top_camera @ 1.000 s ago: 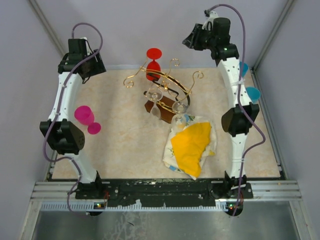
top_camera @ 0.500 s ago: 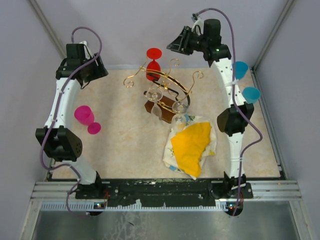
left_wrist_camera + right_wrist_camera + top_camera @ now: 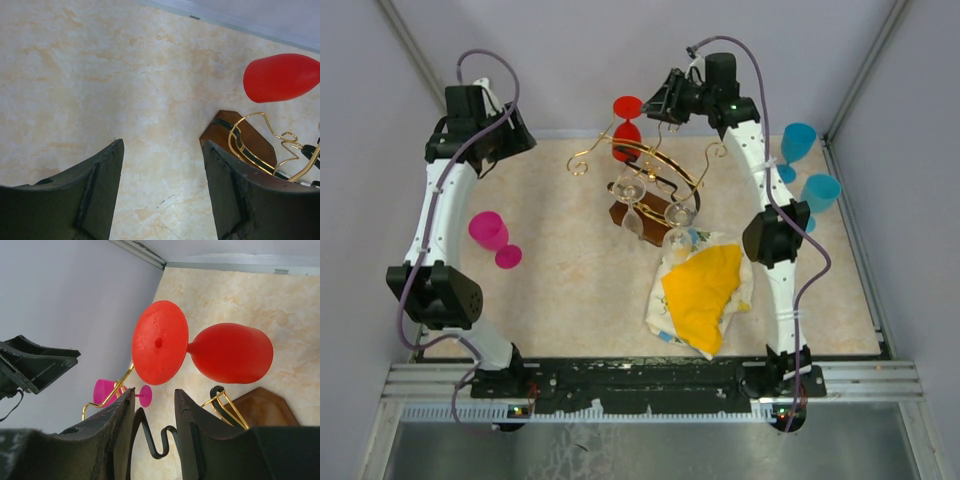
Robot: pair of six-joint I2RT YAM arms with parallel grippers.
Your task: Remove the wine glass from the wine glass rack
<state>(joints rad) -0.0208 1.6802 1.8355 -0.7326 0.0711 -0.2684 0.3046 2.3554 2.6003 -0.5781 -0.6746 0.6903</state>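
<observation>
The red wine glass hangs foot-up, bowl-down at the far end of the wine glass rack, so its long axis looks pretty much vertical. The right gripper is the closer one, just right of the foot, which in its wrist view sits straight ahead of its empty fingers, parted only narrowly. The left gripper, spread wide and empty, is well off to the left, so I'd bet on the right.
</observation>
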